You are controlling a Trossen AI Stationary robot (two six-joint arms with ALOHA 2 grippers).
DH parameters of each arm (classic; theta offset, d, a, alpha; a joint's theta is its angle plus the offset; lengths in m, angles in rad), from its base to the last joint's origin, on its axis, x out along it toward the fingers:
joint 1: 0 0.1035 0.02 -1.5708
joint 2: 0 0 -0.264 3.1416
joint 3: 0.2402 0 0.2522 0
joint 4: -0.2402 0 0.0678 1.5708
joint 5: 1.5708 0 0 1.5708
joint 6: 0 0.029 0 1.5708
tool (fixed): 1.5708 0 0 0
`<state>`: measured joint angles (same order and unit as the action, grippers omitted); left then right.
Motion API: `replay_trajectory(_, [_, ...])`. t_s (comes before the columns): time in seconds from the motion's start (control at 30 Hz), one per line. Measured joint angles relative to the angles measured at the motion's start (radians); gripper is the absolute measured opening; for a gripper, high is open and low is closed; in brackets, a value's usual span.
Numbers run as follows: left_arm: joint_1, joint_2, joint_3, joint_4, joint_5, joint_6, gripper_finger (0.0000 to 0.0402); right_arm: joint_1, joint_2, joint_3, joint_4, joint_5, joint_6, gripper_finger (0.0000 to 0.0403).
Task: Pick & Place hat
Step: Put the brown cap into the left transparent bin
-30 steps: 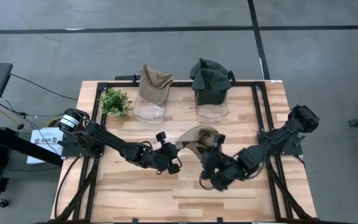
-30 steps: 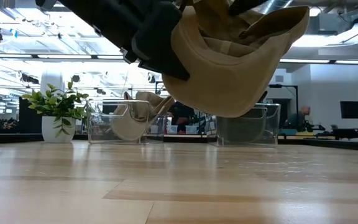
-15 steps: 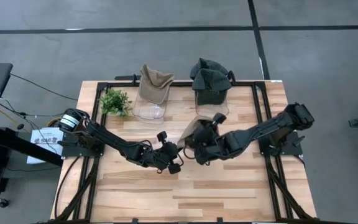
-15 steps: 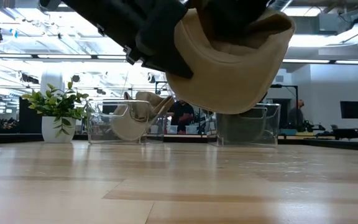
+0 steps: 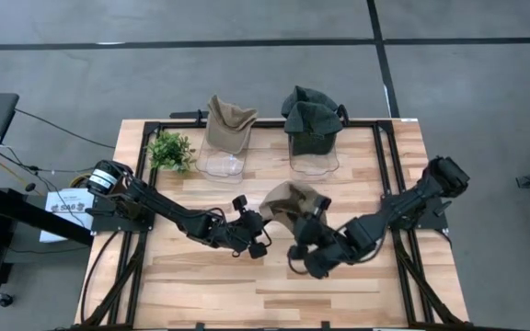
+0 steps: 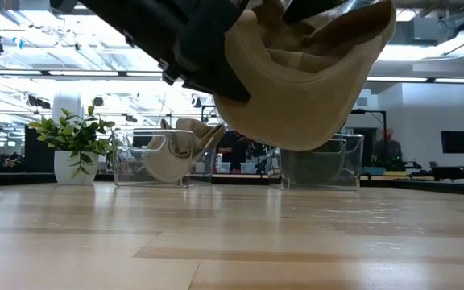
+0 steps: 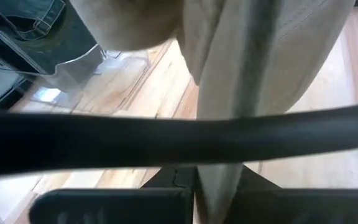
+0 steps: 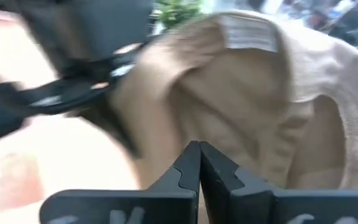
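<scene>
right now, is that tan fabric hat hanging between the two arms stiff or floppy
Probably floppy: the tan fabric hat sags and creases, hanging clear above the wooden table. Likely light too, since the left gripper holds it by one thin pinched fold.

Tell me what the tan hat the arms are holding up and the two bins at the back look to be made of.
The tan hat looks like soft woven cloth, probably cotton, matte: it folds and sags, and shows a sewn label inside. The two bins look like clear hard plastic, glossy: the wood shows through their walls. The left pincer pinches a fold of the hat; the right pincer looks shut in front of it.
</scene>
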<state>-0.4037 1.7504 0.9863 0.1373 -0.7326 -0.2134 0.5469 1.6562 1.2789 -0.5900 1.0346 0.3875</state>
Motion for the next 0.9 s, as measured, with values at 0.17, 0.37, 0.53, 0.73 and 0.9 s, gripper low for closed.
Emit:
replay_trajectory(0.17, [0.002,0.000,0.000,0.001,-0.030,-0.004,0.0012,0.064,0.000,0.000,0.000,-0.062,0.031,0.0000])
replay_trajectory(0.37, [0.001,0.000,0.000,0.001,-0.030,-0.004,0.0012,0.138,-0.023,0.000,-0.067,0.258,0.038,0.0000])
replay_trajectory(0.53, [-0.001,0.000,0.000,0.001,-0.032,-0.004,0.0012,0.098,-0.067,0.000,-0.159,0.408,0.075,0.0000])
replay_trajectory(0.73, [-0.002,0.000,0.000,0.001,-0.024,-0.005,0.0012,-0.051,-0.085,0.000,-0.201,0.415,0.076,0.0000])
replay_trajectory(0.9, [-0.008,0.000,0.000,0.001,-0.020,-0.004,0.0012,-0.148,-0.097,0.000,-0.219,0.526,0.027,0.0000])
